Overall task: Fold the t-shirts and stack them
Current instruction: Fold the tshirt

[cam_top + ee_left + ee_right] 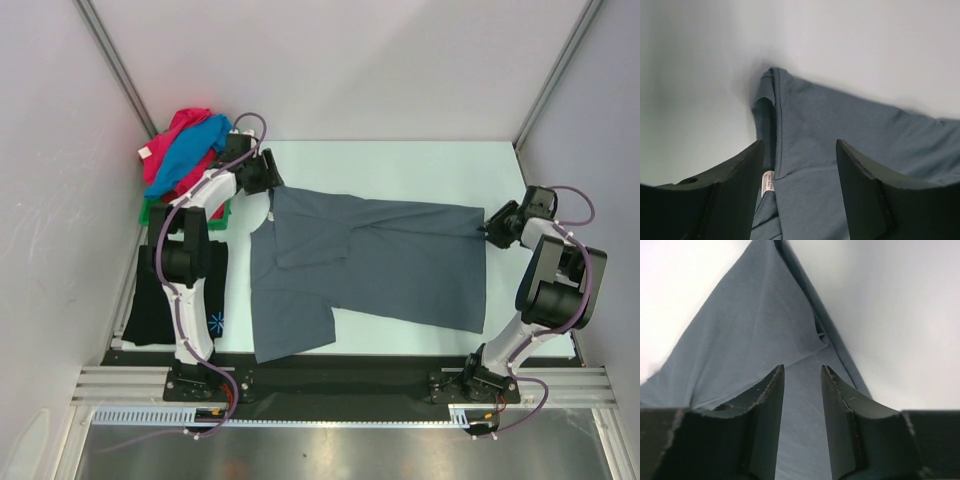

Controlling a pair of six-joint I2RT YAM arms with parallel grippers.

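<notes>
The slate-grey t-shirt [380,265] lies spread across the middle of the table, its near-left sleeve part sticking out towards the front. My left gripper [270,185] is open over the shirt's far-left corner; in the left wrist view [800,145] the grey cloth and a white label [768,181] lie between the spread fingers. My right gripper [490,228] is at the shirt's right edge; in the right wrist view [802,367] its fingers stand apart over flat grey cloth [760,325]. The black t-shirt [150,305] with a blue-white print lies folded at the left.
Pink and blue shirts [185,145] are heaped in the green tray [148,213] at the far left corner, behind the left arm. White walls close in both sides. The table's dark front rail [350,365] runs below the shirt.
</notes>
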